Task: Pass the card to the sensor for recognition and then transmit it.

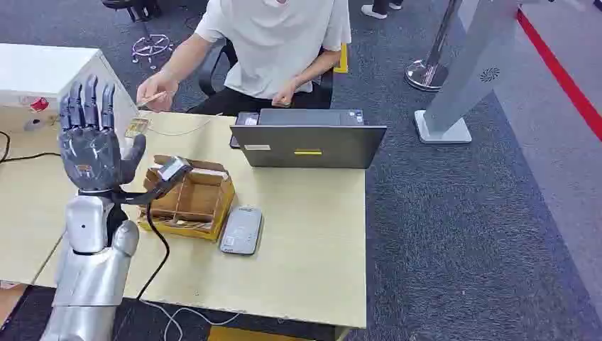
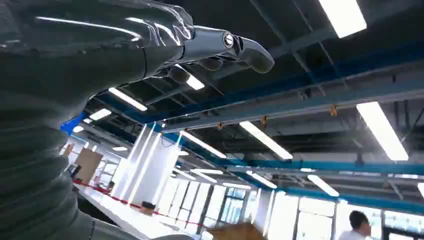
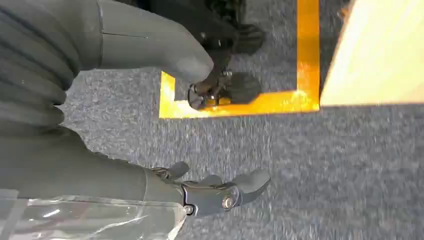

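Cardboard box (image 1: 190, 199) and laptop (image 1: 307, 144) between raised left hand (image 1: 91, 142) and person (image 1: 273, 42)

Too small to tell what card (image 1: 151, 99) the person's hand (image 1: 157, 91) holds; head cut off at far edge.

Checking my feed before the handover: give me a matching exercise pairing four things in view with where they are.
Things:
1. robot's left hand
2. small tan card
3. dark grey laptop
4. flat grey card sensor

Places:
A. pinched in the seated person's hand
B. flat on the table beside the cardboard tray
C. raised, fingers spread, holding nothing
D. lid up at the table's far edge

Pairs: 1-C, 2-A, 3-D, 4-B
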Robot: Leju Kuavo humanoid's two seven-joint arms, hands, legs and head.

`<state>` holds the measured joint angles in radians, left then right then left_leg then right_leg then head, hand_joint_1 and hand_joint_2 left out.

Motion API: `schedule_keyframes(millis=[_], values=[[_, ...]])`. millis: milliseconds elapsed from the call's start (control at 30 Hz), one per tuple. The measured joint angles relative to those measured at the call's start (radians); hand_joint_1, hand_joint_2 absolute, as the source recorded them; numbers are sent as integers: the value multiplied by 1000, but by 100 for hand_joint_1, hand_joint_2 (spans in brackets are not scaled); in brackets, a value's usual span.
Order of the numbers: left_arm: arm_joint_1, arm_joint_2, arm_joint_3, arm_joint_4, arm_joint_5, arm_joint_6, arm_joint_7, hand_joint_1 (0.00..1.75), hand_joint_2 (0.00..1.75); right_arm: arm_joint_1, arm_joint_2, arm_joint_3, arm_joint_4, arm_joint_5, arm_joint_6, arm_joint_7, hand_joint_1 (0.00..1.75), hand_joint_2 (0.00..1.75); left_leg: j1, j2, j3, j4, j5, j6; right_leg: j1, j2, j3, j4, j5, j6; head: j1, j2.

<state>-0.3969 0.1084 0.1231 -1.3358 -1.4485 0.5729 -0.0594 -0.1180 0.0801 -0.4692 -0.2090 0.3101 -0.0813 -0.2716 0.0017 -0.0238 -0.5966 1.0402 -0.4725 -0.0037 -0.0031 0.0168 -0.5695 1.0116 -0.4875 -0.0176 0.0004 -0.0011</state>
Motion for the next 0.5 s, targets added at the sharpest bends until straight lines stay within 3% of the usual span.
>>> schedule_keyframes(millis=[133,300,333,500], values=[[-83,24,-52,129,-17,-28,78,0,175,4,-2,-1,0,1,1,-1,0,175,0,2,0,0,0,0,0,2,0,0,0,0,-1,0],[-139,30,-100,248,-9,-38,96,0,175,5,-2,-8,0,5,1,-1,0,175,0,2,0,0,0,0,0,2,-1,0,0,0,-2,0],[-141,30,-109,258,-8,-40,97,175,175,5,-3,-9,0,5,1,-2,0,175,0,2,0,0,0,0,0,3,-1,0,0,0,-2,0],[-144,27,-144,287,16,-95,99,175,175,9,-7,-18,0,11,1,-4,0,175,0,3,-1,0,0,0,0,3,-1,0,0,0,-2,0]])
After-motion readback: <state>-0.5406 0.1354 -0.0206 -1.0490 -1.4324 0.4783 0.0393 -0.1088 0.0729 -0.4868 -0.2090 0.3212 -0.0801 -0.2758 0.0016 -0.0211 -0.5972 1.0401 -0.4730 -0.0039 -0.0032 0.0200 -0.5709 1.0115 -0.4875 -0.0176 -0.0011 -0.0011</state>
